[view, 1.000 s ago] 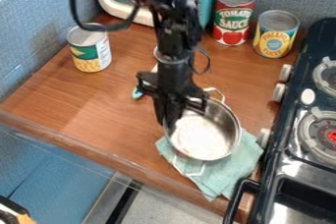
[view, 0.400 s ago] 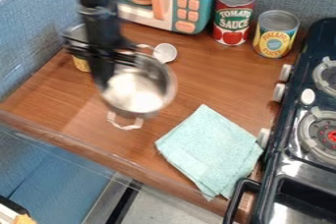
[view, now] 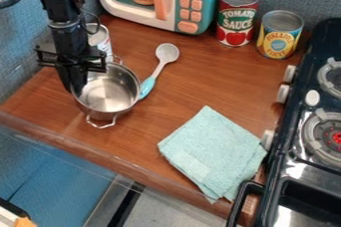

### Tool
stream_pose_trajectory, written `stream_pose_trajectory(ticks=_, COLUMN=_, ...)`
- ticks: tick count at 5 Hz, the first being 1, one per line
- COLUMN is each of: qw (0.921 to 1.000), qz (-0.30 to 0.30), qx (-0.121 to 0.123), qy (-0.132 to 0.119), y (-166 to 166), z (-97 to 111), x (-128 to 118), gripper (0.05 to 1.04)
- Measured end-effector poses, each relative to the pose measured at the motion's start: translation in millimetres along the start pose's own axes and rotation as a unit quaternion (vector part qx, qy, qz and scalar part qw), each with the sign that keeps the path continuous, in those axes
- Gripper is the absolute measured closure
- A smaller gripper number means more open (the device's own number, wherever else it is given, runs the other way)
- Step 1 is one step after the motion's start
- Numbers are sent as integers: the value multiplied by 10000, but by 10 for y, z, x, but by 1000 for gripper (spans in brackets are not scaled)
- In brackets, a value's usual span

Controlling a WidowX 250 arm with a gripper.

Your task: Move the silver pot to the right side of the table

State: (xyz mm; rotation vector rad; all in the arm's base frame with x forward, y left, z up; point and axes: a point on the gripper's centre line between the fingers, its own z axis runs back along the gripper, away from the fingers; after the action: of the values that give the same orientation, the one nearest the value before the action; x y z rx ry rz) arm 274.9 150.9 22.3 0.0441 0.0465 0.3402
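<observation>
At the left of the table, the black gripper (view: 77, 87) points down, shut on the left rim of the silver pot. The silver pot (view: 110, 94) is upright and looks empty inside, with one wire handle toward the front edge and the other toward the back. Its right side is next to the blue handle of a spoon. Whether the pot's base touches the wood I cannot tell. The wooden table (view: 160, 126) extends right from there to the stove.
A spoon (view: 166, 53) lies right of the pot, and a can (view: 100, 39) stands behind it. Farther right are a folded teal cloth (view: 213, 154), a toy microwave (view: 200, 2), a tomato can (view: 236, 17), a pineapple can (view: 279, 34) and the stove (view: 303, 146).
The gripper and pot have moved together from over the teal cloth to the left side of the table, uncovering the cloth and the spoon.
</observation>
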Motion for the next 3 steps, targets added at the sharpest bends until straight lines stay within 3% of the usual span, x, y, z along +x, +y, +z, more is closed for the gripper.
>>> stream_pose_trajectory(ticks=2, qw=9998, qz=-74, qx=170, qy=84, y=71, z=-99, x=101, gripper=981)
stream_pose_trajectory(ticks=3, qw=9999, qz=-3, qx=119, qy=122, y=81, z=-153, x=45, gripper=799)
